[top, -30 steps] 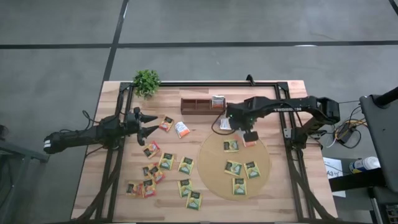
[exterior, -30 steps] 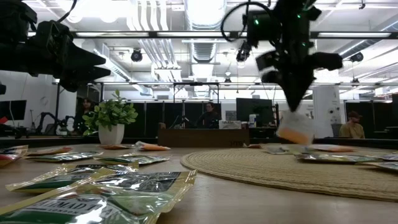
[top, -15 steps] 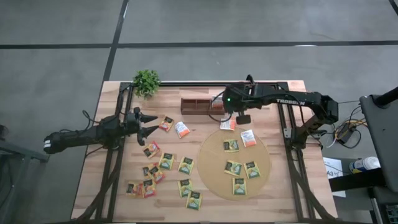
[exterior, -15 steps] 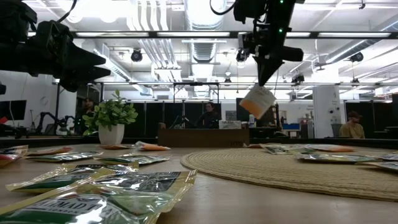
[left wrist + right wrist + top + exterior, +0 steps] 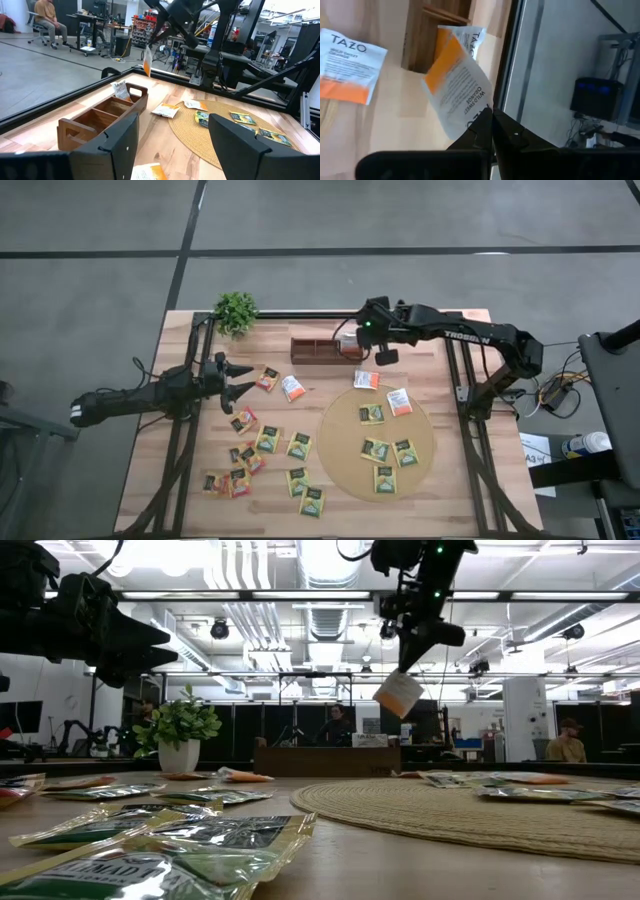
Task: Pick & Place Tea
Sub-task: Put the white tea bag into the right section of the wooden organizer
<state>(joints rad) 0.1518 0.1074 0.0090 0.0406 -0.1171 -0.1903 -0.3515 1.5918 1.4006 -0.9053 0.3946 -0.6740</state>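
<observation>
White-and-orange sachet (image 5: 457, 80) dangles pinched in the right gripper's (image 5: 372, 350) closed fingers, hanging just beside the wooden tray's (image 5: 312, 350) end slot; left gripper (image 5: 240, 378) waits spread open, well apart.

Up at the far left corner of the bench (image 5: 330, 500) sits a small potted plant (image 5: 236, 311), green and upright in a white pot. Along the far edge lies the brown wooden tray (image 5: 318, 350), its slots in a row. Nearer and to the right, the large round woven mat (image 5: 340, 442) lies flat. Out beyond, a person (image 5: 49, 20) sits on a chair; another seated figure (image 5: 567, 743), perhaps at a desk, shows dimly.
</observation>
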